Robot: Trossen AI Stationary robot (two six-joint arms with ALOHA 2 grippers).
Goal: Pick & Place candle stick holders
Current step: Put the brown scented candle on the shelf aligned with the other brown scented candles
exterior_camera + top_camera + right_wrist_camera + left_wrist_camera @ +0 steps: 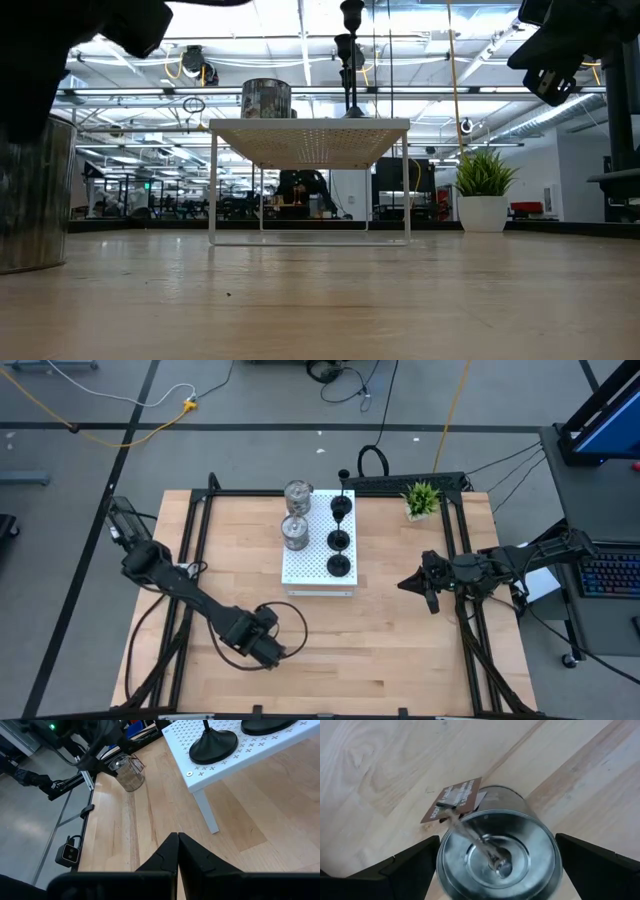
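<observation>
Down low, the left claw (495, 870) gapes wide around a silver holder (499, 852), not gripping

Three black candle stick holders (340, 538) counted on the white perforated board (308, 572) | two silver holders (296, 512) on that board | one silver holder (499, 857) off it | one potted plant (421, 499) beside it
</observation>
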